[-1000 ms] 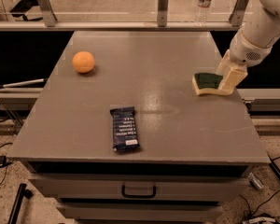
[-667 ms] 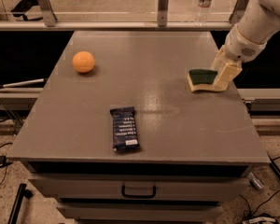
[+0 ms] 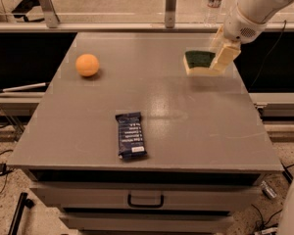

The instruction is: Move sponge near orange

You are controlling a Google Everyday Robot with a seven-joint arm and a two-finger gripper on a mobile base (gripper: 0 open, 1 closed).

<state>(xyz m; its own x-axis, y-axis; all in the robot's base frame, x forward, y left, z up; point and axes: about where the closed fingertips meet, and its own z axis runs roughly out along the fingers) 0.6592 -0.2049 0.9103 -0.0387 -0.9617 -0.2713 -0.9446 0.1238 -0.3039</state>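
Clamped by right end in hand (image 3: 221, 57), at surface's (image 3: 196, 131) far right: sponge (image 3: 198, 59). Likely light, soft, squashy; best gripped across foam. Orange (image 3: 87, 65) well apart.

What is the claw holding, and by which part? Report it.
The claw, over the table's far right corner, is shut on the sponge, gripping its right end.

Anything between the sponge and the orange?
Nothing visible. The gripper holds the sponge at right rear of the table; bare top runs left to the orange. The wrapper lies nearer the front, off that line.
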